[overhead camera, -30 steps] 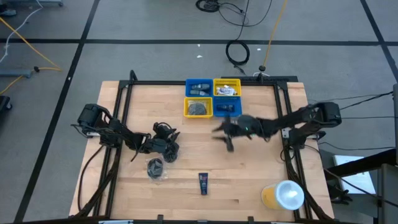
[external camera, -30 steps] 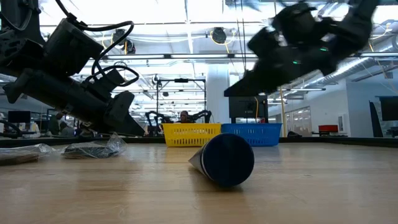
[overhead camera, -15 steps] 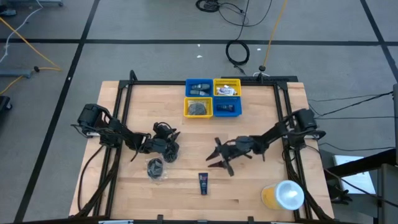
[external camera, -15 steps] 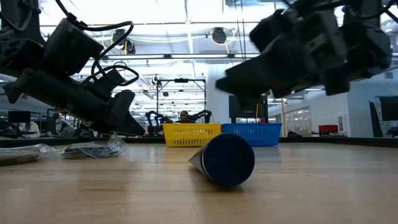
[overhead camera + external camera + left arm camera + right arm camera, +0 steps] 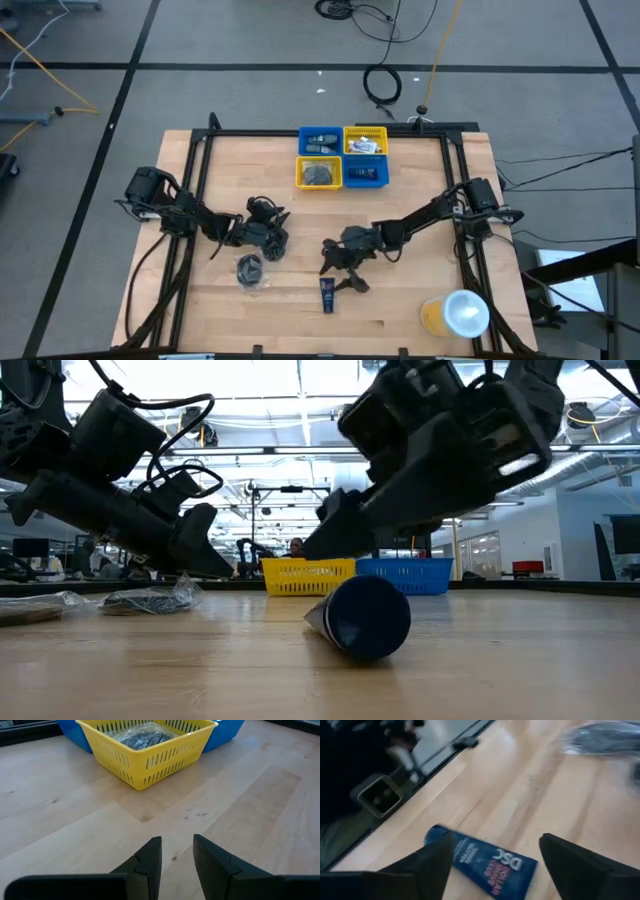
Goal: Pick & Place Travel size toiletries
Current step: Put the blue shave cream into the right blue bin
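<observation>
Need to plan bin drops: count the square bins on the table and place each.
4, in a two-by-two block at the table's far edge: blue bin, yellow bin, yellow bin, blue bin. None seems hidden.

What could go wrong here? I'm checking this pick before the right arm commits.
The right gripper is open above the blue tube, which lies flat on the table; the fingers may hit the wood or push the round tube so it rolls. The wrapped disc lies nearby and could be bumped.
</observation>
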{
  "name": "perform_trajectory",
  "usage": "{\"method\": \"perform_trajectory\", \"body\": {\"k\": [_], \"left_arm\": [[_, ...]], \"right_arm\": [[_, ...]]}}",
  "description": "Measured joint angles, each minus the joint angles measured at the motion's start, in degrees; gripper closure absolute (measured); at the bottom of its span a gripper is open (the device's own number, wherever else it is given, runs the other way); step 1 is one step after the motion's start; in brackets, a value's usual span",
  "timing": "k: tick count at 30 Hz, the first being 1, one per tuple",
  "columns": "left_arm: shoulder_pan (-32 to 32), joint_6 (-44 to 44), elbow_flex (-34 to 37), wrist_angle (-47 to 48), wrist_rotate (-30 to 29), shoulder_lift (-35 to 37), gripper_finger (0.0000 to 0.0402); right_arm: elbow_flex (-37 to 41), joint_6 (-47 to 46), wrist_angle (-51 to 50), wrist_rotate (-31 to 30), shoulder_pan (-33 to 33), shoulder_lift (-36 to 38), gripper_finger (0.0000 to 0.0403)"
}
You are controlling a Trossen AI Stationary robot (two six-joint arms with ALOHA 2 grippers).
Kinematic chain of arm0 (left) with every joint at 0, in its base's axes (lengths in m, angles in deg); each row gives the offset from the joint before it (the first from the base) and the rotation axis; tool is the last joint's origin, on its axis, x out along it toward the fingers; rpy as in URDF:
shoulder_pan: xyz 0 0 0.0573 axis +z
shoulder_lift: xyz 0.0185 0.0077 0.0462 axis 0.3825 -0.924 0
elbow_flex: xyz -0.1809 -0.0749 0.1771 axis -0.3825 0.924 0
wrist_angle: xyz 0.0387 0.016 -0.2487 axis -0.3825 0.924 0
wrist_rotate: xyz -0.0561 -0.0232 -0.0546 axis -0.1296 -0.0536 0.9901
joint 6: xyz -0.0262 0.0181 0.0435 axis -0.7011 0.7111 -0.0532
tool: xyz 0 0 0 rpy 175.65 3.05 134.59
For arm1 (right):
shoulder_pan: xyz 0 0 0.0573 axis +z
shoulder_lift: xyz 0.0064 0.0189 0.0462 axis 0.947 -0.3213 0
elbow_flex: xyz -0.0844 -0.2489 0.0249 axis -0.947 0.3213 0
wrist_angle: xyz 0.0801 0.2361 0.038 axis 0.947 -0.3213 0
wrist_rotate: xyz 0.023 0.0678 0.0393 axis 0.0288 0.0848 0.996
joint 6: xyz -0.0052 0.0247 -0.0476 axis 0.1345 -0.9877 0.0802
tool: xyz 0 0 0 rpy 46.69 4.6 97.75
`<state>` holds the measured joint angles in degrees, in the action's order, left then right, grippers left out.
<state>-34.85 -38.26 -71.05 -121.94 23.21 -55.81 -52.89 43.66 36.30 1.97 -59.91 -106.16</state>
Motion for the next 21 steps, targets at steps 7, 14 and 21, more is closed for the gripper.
{"method": "perform_trajectory", "body": {"k": [7,14,21], "left_arm": [[0.0,-0.1,0.0,0.1,0.0,0.0,0.0293],[0.0,0.0,0.0,0.2,0.0,0.0,0.0293],[0.0,0.1,0.0,0.4,-0.1,0.0,0.0293]], "right_arm": [[-2.2,13.9,-1.4,7.0,0.8,-3.0,0.0084],[-6.9,22.3,-0.9,8.7,1.2,-10.0,0.0097],[-9.9,25.5,-3.4,10.0,0.4,-13.8,0.0107]]}}
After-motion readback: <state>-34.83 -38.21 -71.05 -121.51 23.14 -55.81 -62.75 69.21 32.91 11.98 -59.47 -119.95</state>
